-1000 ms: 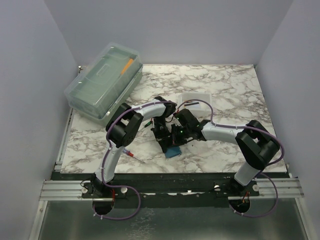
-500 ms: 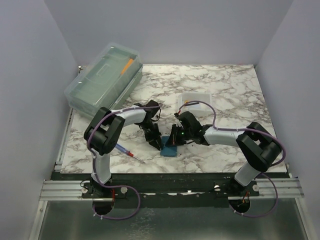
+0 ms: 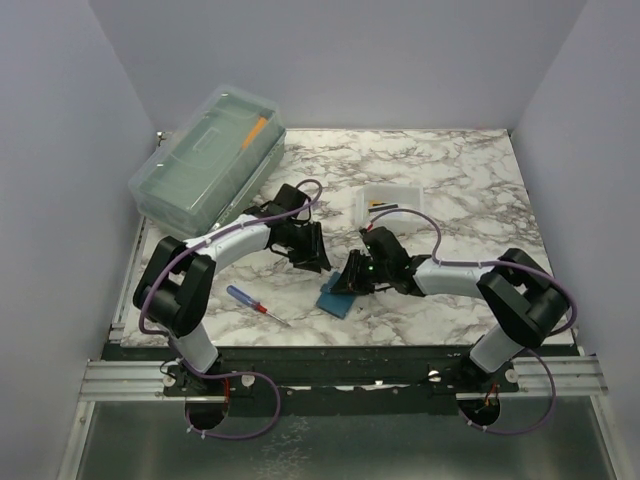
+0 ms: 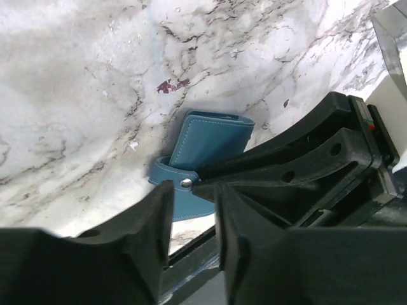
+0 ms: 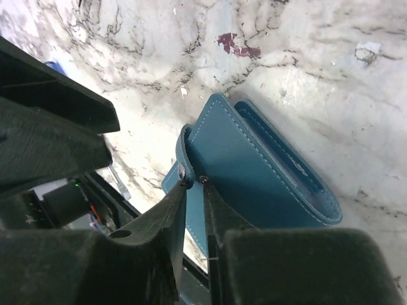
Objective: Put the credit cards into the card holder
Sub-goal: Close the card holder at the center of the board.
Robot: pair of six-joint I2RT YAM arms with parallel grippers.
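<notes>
Your left gripper point(image 4: 194, 190) hangs parted and empty. Your right gripper point(image 5: 193, 179) tips, a slit apart, meet the snap tab point(image 5: 182, 170) of the teal card holder point(image 5: 254, 171) (pinched or not, I can't tell).

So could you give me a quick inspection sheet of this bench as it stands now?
Surface: marble table, small reddish stain.
Job's things: teal card holder lying on the table; credit cards perhaps the orange sliver in the tray.
Clutter: screwdriver, clear lidded box, small white tray.
Tools: left tool open, empty, near the holder; right tool nearly closed at the holder's snap tab, grip unclear.
Cables: purple cables along both arms.
Surroundings: plain pale walls.
</notes>
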